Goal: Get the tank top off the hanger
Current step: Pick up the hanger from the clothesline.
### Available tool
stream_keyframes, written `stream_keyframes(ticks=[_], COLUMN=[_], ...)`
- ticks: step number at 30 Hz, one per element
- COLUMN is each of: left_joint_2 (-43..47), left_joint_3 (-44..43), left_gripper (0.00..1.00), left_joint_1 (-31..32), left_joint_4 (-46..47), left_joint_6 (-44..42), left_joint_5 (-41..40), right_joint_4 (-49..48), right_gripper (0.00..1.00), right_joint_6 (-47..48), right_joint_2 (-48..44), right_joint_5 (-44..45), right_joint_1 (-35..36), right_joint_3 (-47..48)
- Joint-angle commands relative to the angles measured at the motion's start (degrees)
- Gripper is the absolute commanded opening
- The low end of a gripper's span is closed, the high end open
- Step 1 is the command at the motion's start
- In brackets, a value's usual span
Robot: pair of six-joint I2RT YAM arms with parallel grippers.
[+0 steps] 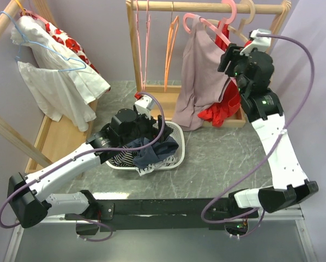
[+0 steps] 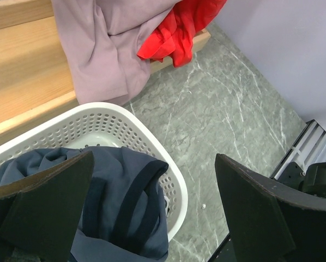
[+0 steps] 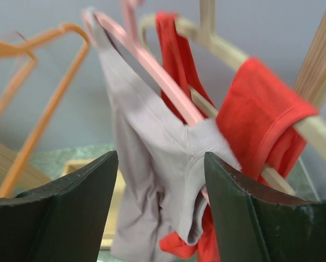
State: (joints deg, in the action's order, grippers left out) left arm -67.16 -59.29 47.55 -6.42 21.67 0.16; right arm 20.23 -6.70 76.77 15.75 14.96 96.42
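Closest in, at 7 o'clock of the overhead view, the left hand (image 2: 152, 164) is hovering over the white basket (image 2: 125, 117). Its fingers are spreading wide and grasping nothing, and a navy garment (image 2: 119, 185) is lying heaped in the basket beneath it. Grey tabletop (image 1: 223, 158) is stretching away past the basket toward the rack.

Farther back, at 1 o'clock, the right hand (image 3: 160, 158) is reaching up to the rack, fingers parted and released, nothing pinched between them. Straight ahead of it the mauve tank top (image 1: 198, 82) is hanging on the pink hanger (image 3: 152, 65), one strap draping over the hanger's sloping arm. Whether the cloth is touching either finger, I cannot tell. At 3 o'clock of the tank top a red garment (image 3: 261, 109) is hanging on a wooden hanger (image 3: 315, 136), crowding against the mauve cloth low down.

By my judgement, the trouble is lying in the pinch. Closing too deep is likely to be catching the pink arm along with the strap, so a pull would be dragging the whole hanger along or off the rail (image 1: 206, 6). Drifting toward 3 o'clock is risking a fold of red cloth instead. Pulling this strap alone may be leaving the cloth snagging on the hanger's other side.
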Motion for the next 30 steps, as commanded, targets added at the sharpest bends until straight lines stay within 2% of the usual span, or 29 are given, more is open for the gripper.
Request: stream_keyframes(ticks=[1,9,20,22,23,26,28,30], left_joint_2=[-0.17,-0.7,-4.03,-4.74,-4.83,-4.83,-4.83,-4.74], left_joint_3=[-1.71,-2.94,-5.93,-6.54,-6.72,-6.54,-6.37,-6.28], left_gripper=[0.99,0.99,0.99,0.99,0.99,0.99,0.99,0.99], left_joint_1=[0.0,0.0,-0.09,0.0,0.0,0.0,0.0,0.0], left_joint_4=[4.04,3.34,3.78,3.43,3.25,3.34,3.08,2.99], left_joint_6=[-0.58,-2.16,-3.92,-4.09,-4.09,-4.27,-4.27,-4.27], left_joint_5=[0.89,3.34,10.99,11.0,11.0,10.91,10.65,10.38], right_joint_4=[-2.73,-1.86,-0.55,-0.02,-0.27,-0.89,-0.37,-0.54], right_gripper=[0.72,0.72,0.71,0.67,0.62,0.53,0.52,0.43], right_joint_6=[0.63,1.95,1.43,1.51,1.43,1.25,1.25,1.34], right_joint_2=[-5.75,-3.91,1.35,1.8,1.89,1.89,2.33,2.59], right_joint_5=[-2.75,-1.33,-8.54,-10.2,-10.47,-13.19,-14.51,-15.57], right_joint_1=[-0.37,-2.12,-5.82,-6.17,-6.35,-6.61,-6.79,-6.96], right_joint_3=[2.47,1.14,1.75,1.58,1.32,-0.09,0.08,-0.18])
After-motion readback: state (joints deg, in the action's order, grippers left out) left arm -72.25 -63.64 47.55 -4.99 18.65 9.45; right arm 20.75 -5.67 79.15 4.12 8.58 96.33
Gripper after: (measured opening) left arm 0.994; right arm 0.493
